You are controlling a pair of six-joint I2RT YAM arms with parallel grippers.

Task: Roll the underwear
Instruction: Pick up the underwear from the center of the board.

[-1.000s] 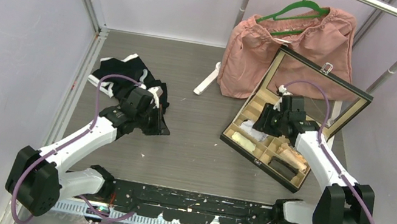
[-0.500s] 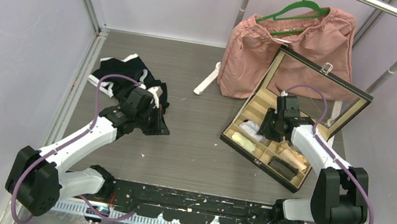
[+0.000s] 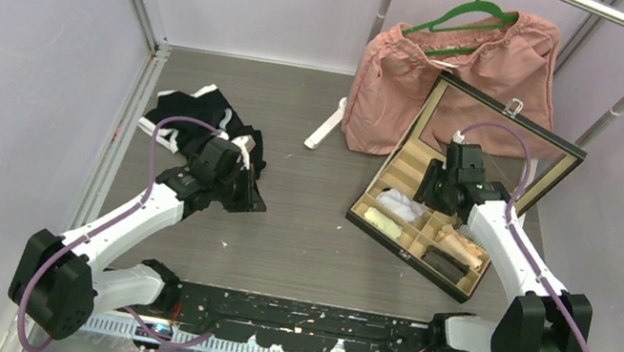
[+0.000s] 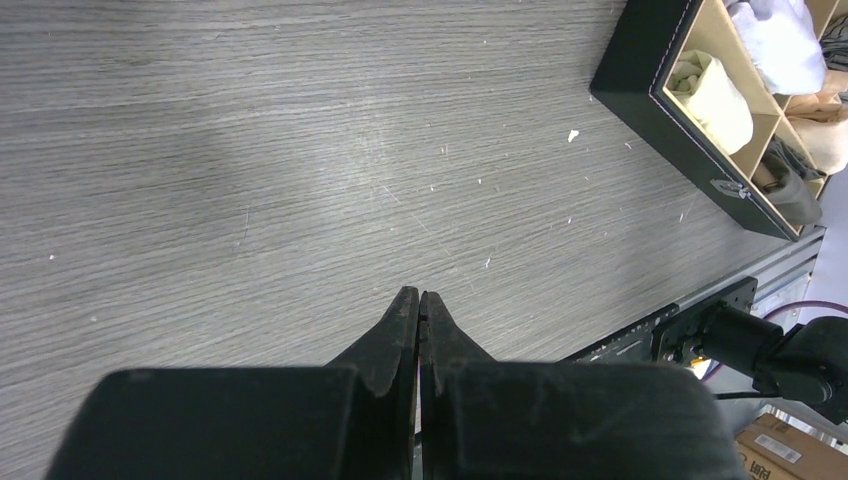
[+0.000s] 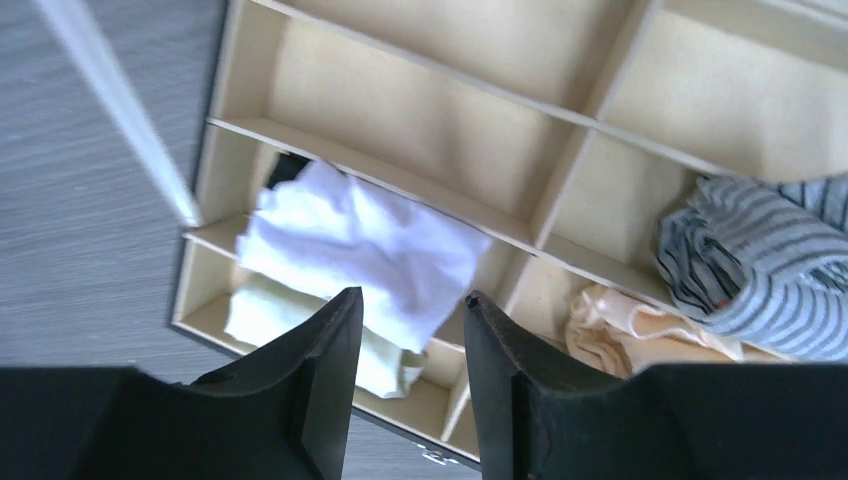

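Your right gripper (image 5: 410, 300) hovers half-open and empty over the white briefs (image 5: 365, 245) spilling across a compartment of the box (image 3: 358, 213), likely to tuck them in, while your left gripper (image 4: 418, 298) waits clenched on nothing near the black underwear pile (image 3: 193, 116)

We are reading no words, numbers or brand marks anywhere in these views. We are seeing only a pale label (image 4: 783, 449) on the cardboard box (image 4: 757, 438) at the lower right corner of the left wrist view, and its print is coming out too small and blurred for us to make out
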